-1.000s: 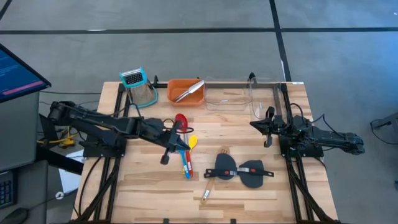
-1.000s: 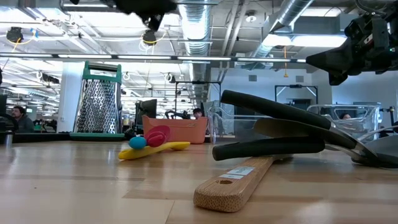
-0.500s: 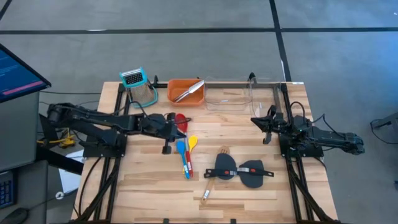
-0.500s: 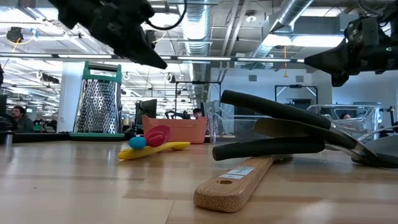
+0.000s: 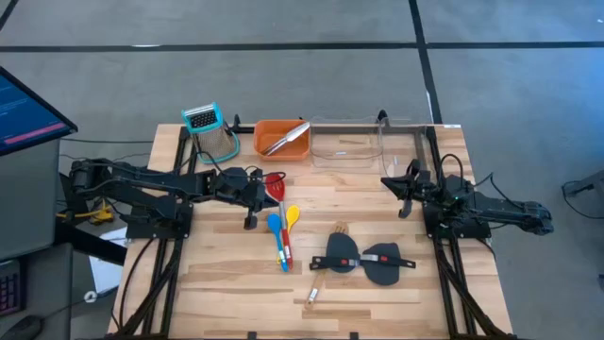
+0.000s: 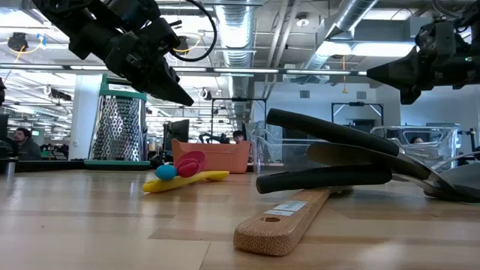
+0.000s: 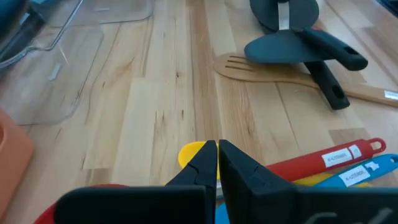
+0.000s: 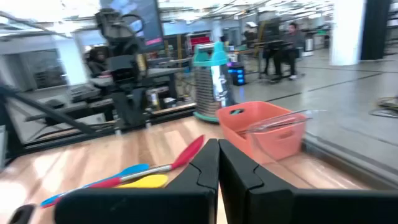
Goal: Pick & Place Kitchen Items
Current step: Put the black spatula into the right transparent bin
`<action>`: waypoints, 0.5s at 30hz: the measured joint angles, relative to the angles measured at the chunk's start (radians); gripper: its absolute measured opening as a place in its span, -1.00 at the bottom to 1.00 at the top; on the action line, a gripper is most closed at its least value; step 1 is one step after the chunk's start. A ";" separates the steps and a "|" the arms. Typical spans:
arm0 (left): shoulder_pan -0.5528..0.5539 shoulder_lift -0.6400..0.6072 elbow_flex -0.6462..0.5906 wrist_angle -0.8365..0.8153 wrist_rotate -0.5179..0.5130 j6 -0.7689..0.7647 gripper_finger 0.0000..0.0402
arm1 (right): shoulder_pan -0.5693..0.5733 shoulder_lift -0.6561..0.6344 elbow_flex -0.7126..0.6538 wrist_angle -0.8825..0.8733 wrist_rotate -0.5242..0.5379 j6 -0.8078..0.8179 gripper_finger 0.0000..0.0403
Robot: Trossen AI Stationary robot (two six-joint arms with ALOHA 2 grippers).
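Red, blue and yellow spoons (image 5: pixel 282 227) lie side by side on the table's middle; they also show in the low view (image 6: pixel 184 171). Two black spatulas (image 5: pixel 368 260) lie across a wooden fork-like spatula (image 5: pixel 326 269) nearer the right. Silver tongs (image 5: pixel 286 138) lie in the orange tray (image 5: pixel 262 142). My left gripper (image 5: pixel 276 194) is shut and empty. It hovers over the red spoon's head (image 5: pixel 275 180), and its tips show just before the yellow spoon's head (image 7: pixel 189 153). My right gripper (image 5: pixel 387 186) is shut and empty, above the table's right side.
A metal grater (image 5: pixel 212 130) stands at the far left. Clear plastic bins (image 5: pixel 359 144) stand at the far edge, right of the orange tray. Bare wood lies along the near edge (image 5: pixel 226 293). People show in the room behind (image 8: pixel 289 37).
My left gripper has drawn back toward the table's far left, from over the blue spoon's head to over the red spoon's head. Its fingertips have come down in the low view. The spoons and spatulas have stayed where they were.
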 joint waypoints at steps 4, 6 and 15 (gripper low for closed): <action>0.000 0.000 -0.001 0.039 -0.006 0.023 -0.99 | 0.000 0.000 0.000 0.005 0.079 0.000 -1.00; 0.000 0.000 -0.001 0.062 -0.009 0.024 -0.99 | 0.000 0.000 0.000 0.005 0.082 0.000 -1.00; 0.000 0.001 -0.001 0.068 -0.014 0.016 -0.99 | 0.038 0.013 0.079 -0.195 0.074 0.133 -1.00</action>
